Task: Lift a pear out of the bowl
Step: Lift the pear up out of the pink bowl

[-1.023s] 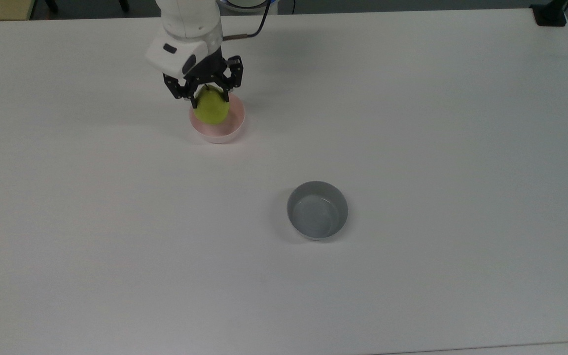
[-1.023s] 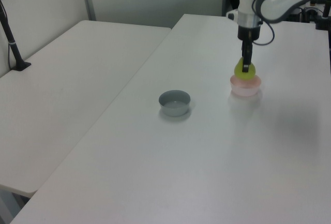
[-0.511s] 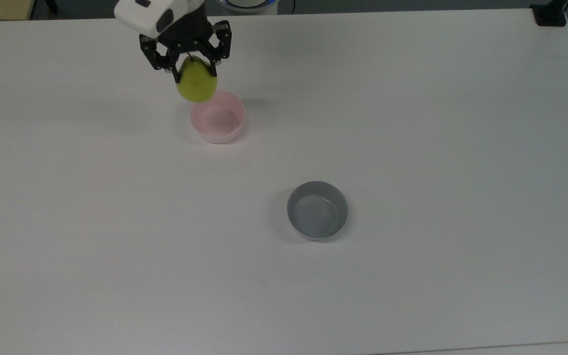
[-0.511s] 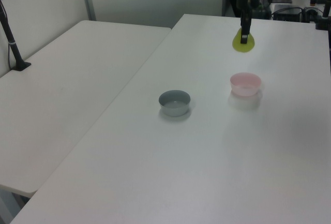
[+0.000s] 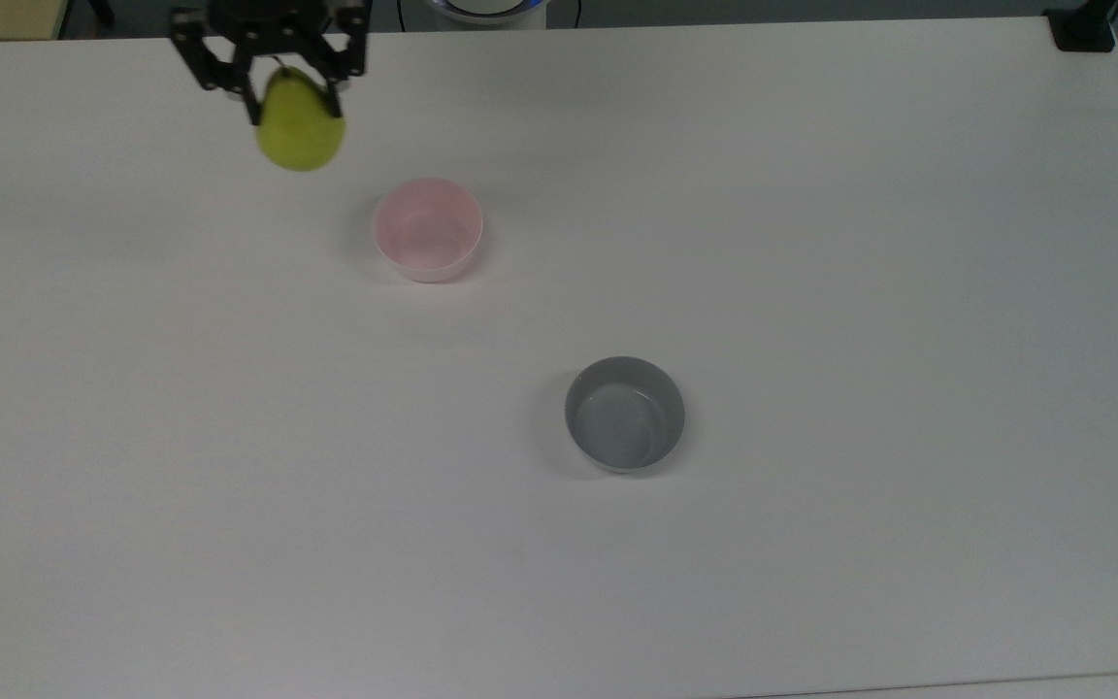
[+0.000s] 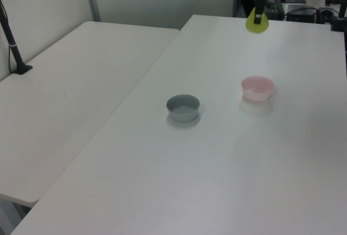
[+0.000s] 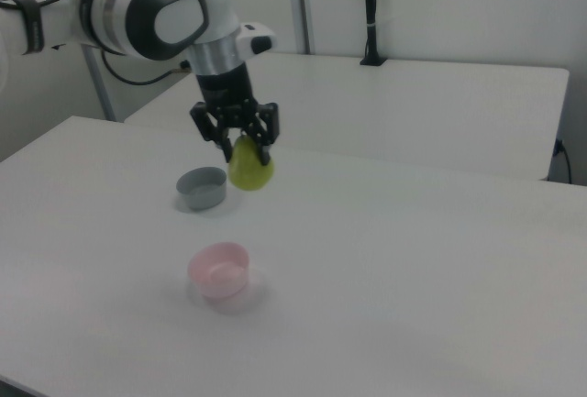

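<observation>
My gripper (image 5: 292,100) (image 7: 246,149) is shut on the narrow top of the yellow-green pear (image 5: 301,134) (image 6: 257,23) (image 7: 250,169), which hangs high in the air. The pale pink bowl (image 5: 428,230) (image 6: 257,88) (image 7: 220,270) stands on the white table with nothing in it. In the top view the pear hangs up and to the left of the bowl. In the right view it hangs well above the bowl.
A grey bowl (image 5: 625,414) (image 6: 183,107) (image 7: 202,188) holding nothing stands apart from the pink one, near the table's middle in the top view. A second white table (image 6: 70,88) adjoins at the left view's left. A black post (image 6: 11,39) stands on it.
The gripper has risen with the pear, out of the pink bowl and far above it. In the top view it has drifted up and to the left.
</observation>
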